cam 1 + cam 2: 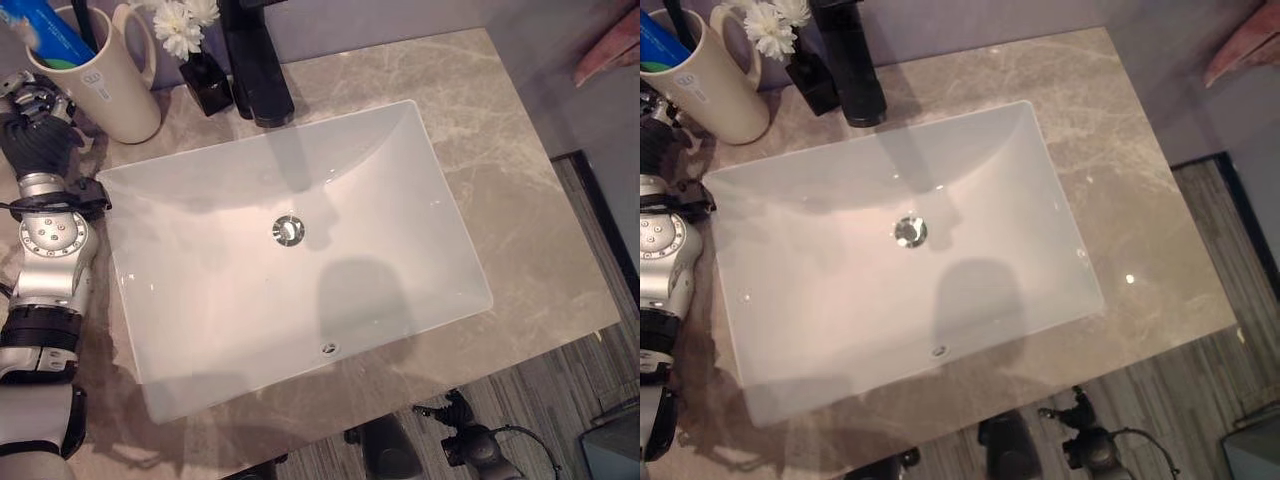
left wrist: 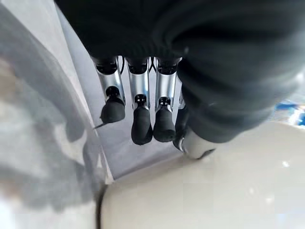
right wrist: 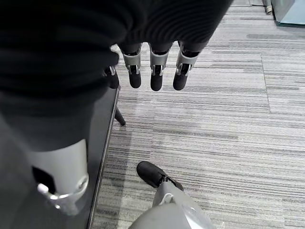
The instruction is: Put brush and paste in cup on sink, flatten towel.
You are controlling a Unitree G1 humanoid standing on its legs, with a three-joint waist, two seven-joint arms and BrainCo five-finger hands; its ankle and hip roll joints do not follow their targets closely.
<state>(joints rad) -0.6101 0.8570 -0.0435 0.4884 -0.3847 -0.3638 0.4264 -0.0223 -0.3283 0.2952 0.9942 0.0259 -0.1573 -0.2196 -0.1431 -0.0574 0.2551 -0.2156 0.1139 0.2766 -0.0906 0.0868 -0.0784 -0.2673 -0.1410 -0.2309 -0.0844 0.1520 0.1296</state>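
The marble tabletop [image 1: 520, 200] carries a white sink [image 1: 300, 250], and beyond its edge I see grey striped carpet [image 3: 214, 119]. The cream cup [image 1: 100, 85] stands on the tabletop at the sink's far left corner, just beside a black tap [image 1: 255, 60] and a small dark vase with white flowers [image 1: 190, 40]. The blue paste [image 1: 55, 35] and a dark brush handle [image 1: 85, 25] already stand in the cup, so I judge this part done. The towel remains, I think. My left hand [image 2: 140, 119] rests near the cup, fingers curled, holding nothing. My right hand [image 3: 155, 71] hangs over the carpet, fingers relaxed and empty.
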